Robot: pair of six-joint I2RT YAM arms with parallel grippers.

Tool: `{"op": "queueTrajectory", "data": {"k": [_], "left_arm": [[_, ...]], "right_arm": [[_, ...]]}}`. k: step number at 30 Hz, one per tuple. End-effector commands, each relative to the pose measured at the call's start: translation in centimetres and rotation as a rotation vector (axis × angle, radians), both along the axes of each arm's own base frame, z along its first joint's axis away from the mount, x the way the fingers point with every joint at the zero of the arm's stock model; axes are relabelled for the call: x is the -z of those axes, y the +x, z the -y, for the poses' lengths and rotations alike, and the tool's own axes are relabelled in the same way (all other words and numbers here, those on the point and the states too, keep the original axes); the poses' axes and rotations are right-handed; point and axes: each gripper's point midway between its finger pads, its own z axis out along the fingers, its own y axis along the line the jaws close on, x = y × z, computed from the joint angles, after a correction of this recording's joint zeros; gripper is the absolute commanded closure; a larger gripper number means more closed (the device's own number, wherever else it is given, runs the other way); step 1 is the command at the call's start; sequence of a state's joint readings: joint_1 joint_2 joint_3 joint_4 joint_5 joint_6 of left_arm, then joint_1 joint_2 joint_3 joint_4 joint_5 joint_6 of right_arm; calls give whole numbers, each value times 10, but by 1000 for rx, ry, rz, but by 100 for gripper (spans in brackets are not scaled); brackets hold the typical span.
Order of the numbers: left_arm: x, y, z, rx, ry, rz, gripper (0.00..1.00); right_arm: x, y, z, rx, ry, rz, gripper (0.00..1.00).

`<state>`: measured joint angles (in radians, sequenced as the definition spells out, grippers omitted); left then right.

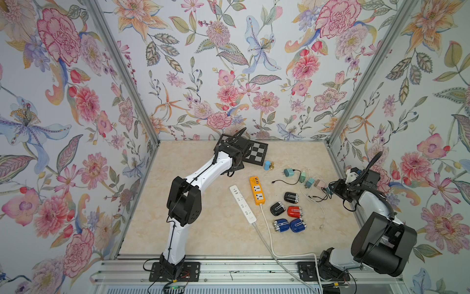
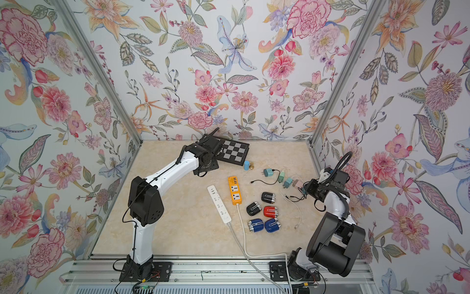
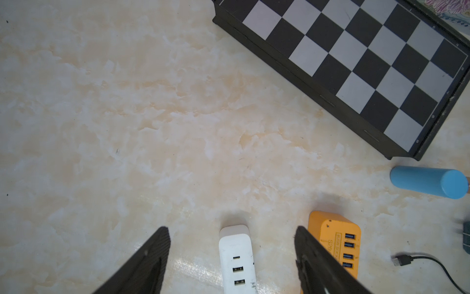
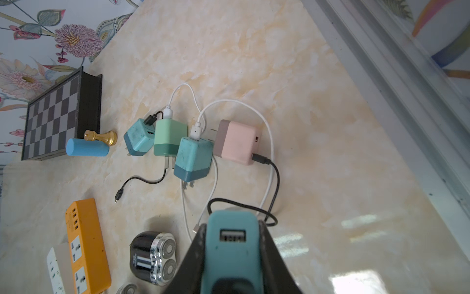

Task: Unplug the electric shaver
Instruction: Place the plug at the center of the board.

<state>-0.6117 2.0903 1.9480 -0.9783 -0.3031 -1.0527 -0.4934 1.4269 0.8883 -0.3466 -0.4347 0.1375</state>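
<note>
Teal charger [image 4: 230,254] clamped in my right gripper [image 4: 231,229], near the other chargers [image 4: 236,141]. Left gripper [image 3: 232,229] jaws apart, over white strip [image 3: 235,254] end. Shavers [image 1: 291,197] lie clustered just beside orange strip [image 1: 256,189].

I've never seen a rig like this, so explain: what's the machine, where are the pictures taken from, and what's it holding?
A left robot arm and a right robot arm stand at a table. Both top views look down from above; the other two come from wrist cameras. On the table: a chessboard, a white power strip, an orange power strip, five electric shavers, chargers with cables. The left gripper is open and empty. The right gripper is shut on a teal charger.
</note>
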Motion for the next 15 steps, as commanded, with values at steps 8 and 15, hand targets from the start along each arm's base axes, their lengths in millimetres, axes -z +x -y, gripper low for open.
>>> {"op": "queueTrajectory", "data": {"k": [8,15], "left_arm": [[-28,-1,-12,34,25,83,21],[-28,0,-10,56,19,88,21]], "right_arm": [[33,-7,25,14,-87,-148,100],[59,-1,33,19,-68,-218,97]]}}
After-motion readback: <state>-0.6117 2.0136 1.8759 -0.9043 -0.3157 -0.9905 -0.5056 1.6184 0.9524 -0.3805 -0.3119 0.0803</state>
